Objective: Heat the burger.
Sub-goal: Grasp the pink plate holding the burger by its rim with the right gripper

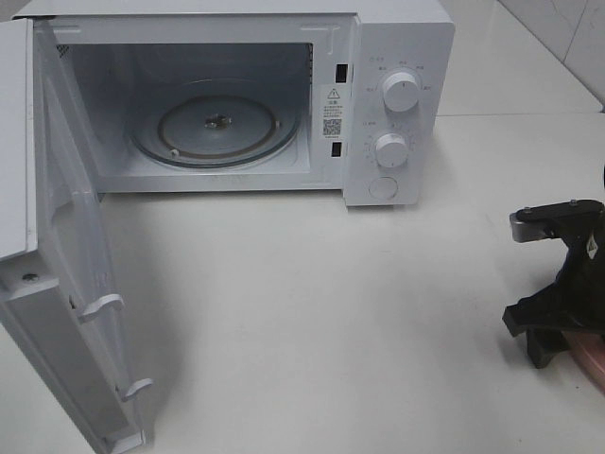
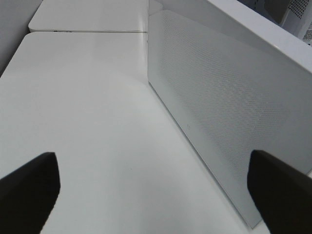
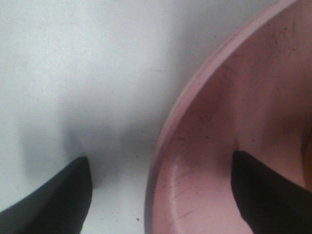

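I can see only an edge of the burger in my right wrist view, so with my right gripper (image 3: 160, 163) spread wide astride the rim of the pink plate (image 3: 234, 97) and my left gripper (image 2: 152, 161) also apart, I'd lift that soft, slippery stack by the stiff plate.

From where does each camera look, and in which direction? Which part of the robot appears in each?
Exterior high: above the table, looking down at the microwave and its open door; the right gripper shows at the right edge.
Left wrist: low over the table, facing the door's dotted panel; the left gripper's fingers stand wide apart.
Right wrist: close above the pink plate, looking down on its rim; the fingers straddle that rim.
Shared: exterior high and right wrist both show the plate and right gripper.
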{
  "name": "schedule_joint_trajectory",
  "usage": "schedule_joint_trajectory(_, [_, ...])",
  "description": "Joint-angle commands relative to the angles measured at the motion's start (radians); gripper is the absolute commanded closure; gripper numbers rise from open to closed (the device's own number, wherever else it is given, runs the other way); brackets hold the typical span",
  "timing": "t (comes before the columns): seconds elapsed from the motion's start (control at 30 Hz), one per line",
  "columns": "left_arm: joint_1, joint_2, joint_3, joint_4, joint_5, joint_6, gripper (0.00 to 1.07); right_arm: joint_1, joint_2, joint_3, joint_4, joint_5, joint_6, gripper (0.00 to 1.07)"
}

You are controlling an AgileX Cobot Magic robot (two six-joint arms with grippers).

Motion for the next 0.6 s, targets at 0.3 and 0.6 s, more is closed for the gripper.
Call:
schedule_joint_trajectory(0.3, [-0.005, -0.018, -0.001, -0.005, -0.002, -0.004, 0.07, -0.002, 0.026, 0.007, -0.011, 0.013, 0.062, 0.96])
schedule_joint_trajectory(0.6, [-0.005, -0.018, -0.001, -0.005, -0.002, -0.004, 0.07, 0.000, 0.026, 0.007, -0.014, 0.034, 0.060, 1.07])
